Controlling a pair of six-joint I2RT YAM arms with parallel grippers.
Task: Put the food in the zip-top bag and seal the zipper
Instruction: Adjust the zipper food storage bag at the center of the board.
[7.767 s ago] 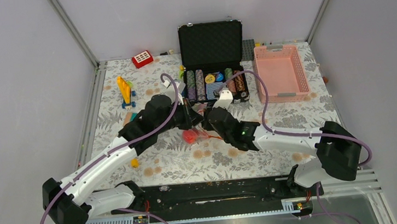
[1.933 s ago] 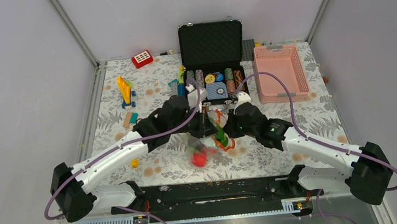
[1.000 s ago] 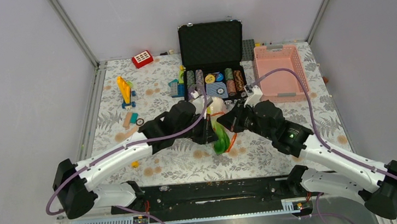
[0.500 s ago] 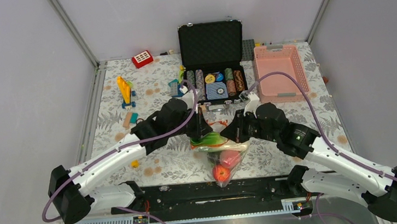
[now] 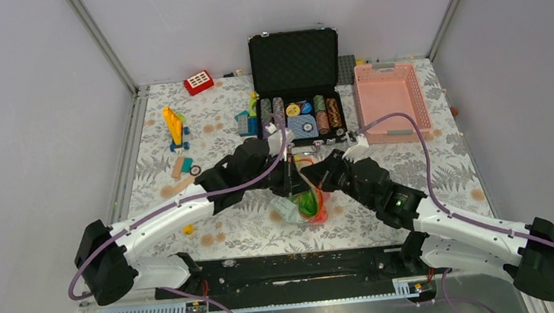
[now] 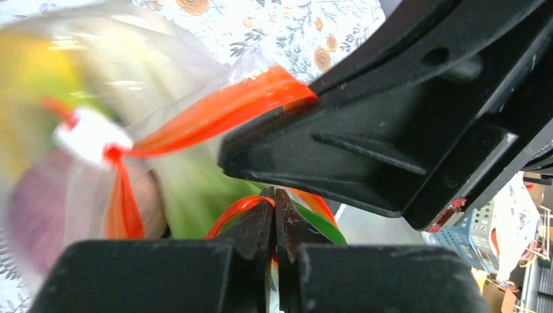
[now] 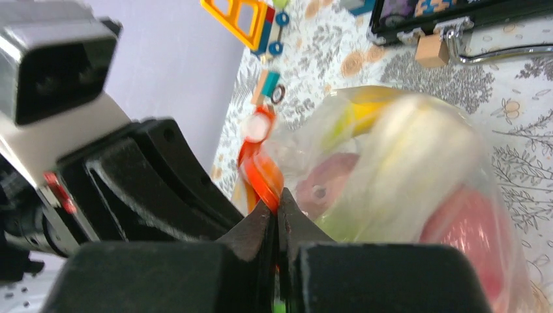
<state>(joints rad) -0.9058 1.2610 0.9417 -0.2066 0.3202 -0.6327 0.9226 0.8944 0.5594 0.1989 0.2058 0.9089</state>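
The clear zip-top bag [image 5: 299, 204] hangs between my two grippers over the middle of the table, with toy food inside: green, red and yellow pieces show through it. In the right wrist view the bag [image 7: 391, 169] bulges with a yellow banana, a pale cabbage and red fruit. My left gripper [image 5: 289, 180] is shut on the orange-red zipper strip [image 6: 215, 117]. My right gripper [image 5: 320, 177] is shut on the same strip [image 7: 264, 176] from the other side. A white slider [image 6: 88, 134] sits on the strip. The bag is motion-blurred.
An open black case of poker chips [image 5: 301, 116] stands behind the grippers. A pink mesh basket [image 5: 391, 99] is at the back right. Coloured building blocks [image 5: 175, 128] and a red block [image 5: 198, 82] lie at the back left. A small yellow piece [image 5: 187, 228] lies near the left arm.
The bag swung back from near the front edge to the table's middle. Both grippers have kept their hold on the strip; the right arm has drawn in and lowered.
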